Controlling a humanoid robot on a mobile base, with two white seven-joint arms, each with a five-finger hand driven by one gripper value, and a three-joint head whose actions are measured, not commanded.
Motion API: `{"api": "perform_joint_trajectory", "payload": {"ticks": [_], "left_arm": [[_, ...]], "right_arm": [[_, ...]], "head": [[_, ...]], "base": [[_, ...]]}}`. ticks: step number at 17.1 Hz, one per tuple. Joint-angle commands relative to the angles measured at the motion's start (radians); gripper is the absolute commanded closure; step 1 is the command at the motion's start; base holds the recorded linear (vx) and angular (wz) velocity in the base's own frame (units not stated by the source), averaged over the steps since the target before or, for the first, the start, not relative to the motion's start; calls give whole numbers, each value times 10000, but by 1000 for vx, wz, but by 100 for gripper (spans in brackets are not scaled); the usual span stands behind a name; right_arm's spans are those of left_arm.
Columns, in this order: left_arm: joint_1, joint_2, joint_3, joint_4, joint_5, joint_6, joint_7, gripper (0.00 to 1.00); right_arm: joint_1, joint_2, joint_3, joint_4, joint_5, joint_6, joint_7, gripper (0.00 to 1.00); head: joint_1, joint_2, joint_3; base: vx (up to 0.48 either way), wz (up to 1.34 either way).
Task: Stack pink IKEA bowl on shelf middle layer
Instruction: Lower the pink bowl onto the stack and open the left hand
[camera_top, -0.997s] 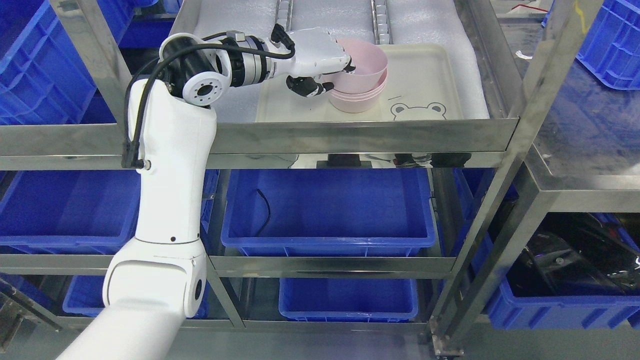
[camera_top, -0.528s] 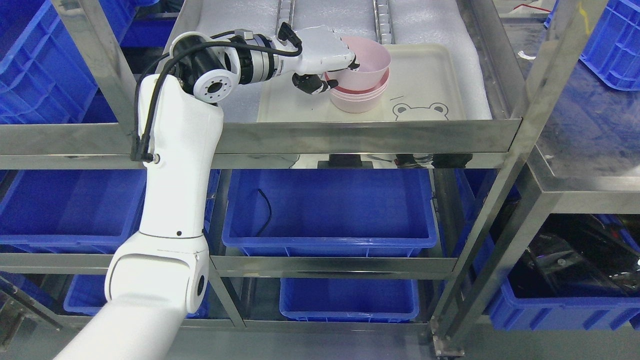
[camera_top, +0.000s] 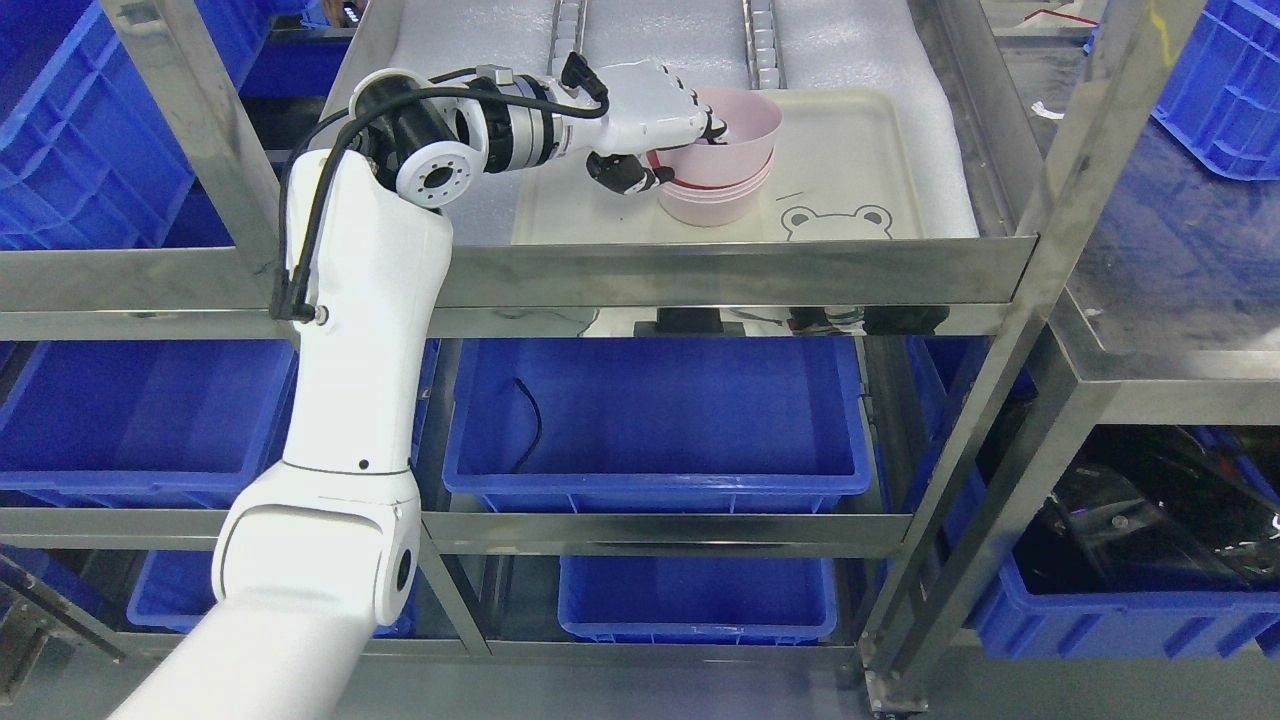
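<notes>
Lowered pink bowl nested in bowl stack, left hand fingers gripping rim, on tray

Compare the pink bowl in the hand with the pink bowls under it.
The held bowl is gripped at its left rim by the left hand and sits tilted; the lower bowls rest level on the tray, untouched. The held bowl shows part of its inside; the lower bowls show only outer walls. All look alike in pink colour and shape.
</notes>
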Motion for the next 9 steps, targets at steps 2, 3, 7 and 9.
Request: {"api": "perform_joint_trajectory", "payload": {"ticks": [2, 3, 7, 9], "left_arm": [[-56, 151, 752, -354, 803, 3, -27, 16], [-56, 151, 813, -416, 835, 3, -27, 16], [-87, 151, 647, -738, 3095, 3, 674, 17], [66, 151, -530, -997, 6372, 3, 1275, 16]], "right_arm": [[0, -174, 46, -175, 8, -7, 6, 0], [0, -174, 31, -175, 8, -7, 6, 0], [0, -174, 46, -175, 8, -7, 6, 0], [0, -174, 46, -175, 8, -7, 6, 0]], "head": [[0, 0, 0], [0, 0, 0], [0, 0, 0], [0, 0, 0]], "base": [[-10, 8], [-8, 16], [-10, 50], [-15, 74]]}}
